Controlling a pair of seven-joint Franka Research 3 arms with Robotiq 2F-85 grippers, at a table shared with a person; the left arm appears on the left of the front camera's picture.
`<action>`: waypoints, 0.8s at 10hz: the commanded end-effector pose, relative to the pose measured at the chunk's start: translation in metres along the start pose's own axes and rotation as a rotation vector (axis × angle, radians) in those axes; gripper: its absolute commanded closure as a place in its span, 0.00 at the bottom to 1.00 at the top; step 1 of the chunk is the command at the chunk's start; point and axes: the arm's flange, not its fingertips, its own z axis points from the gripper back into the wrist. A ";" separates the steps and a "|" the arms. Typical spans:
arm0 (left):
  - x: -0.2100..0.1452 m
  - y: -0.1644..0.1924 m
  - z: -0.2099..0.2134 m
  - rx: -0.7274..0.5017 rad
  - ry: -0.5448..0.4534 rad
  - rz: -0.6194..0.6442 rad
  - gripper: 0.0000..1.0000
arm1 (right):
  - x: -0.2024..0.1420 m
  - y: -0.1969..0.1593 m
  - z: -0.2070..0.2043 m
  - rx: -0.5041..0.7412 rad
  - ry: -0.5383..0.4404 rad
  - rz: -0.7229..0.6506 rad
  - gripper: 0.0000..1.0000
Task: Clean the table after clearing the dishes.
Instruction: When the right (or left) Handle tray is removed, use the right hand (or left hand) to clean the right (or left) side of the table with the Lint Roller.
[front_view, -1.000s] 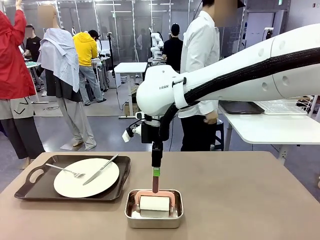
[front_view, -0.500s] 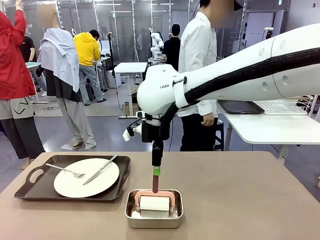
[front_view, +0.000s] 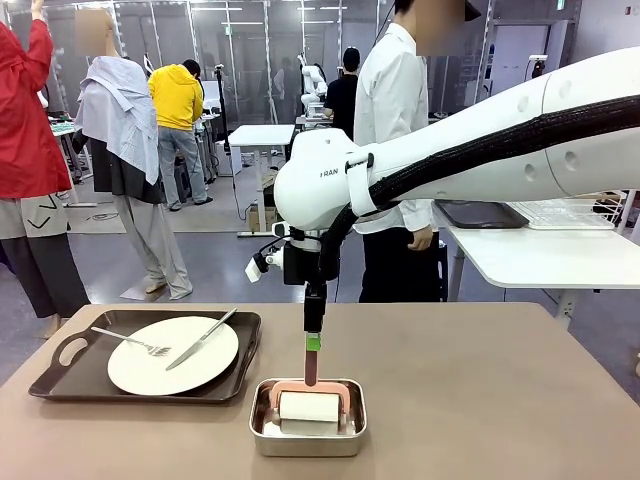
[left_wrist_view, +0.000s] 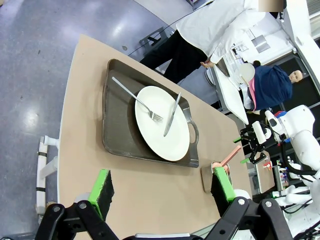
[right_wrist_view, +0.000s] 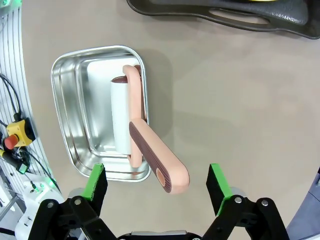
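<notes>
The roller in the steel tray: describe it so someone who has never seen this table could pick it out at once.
On the brownish table, near its front edge, a shiny steel tray sits right of the dark tray holding a white plate. In it rests the roller: a white drum in a pink frame, its pink-and-brown handle pointing up, the one pink thing on the table.

Grey glossy floor (glare spots on it) spreads left of the white side table; glass partitions stand beyond it.

White plate, dark brown tray, pink-handled white roller.
</notes>
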 end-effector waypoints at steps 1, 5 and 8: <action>0.001 0.004 0.001 -0.025 -0.020 -0.021 0.00 | 0.001 0.002 0.001 -0.001 0.000 0.004 0.00; 0.001 0.004 0.001 -0.025 -0.020 -0.021 0.00 | -0.030 -0.016 0.028 0.069 -0.120 -0.134 0.00; 0.001 0.004 0.001 -0.025 -0.020 -0.021 0.00 | -0.170 -0.037 0.094 0.222 -0.575 -0.467 0.00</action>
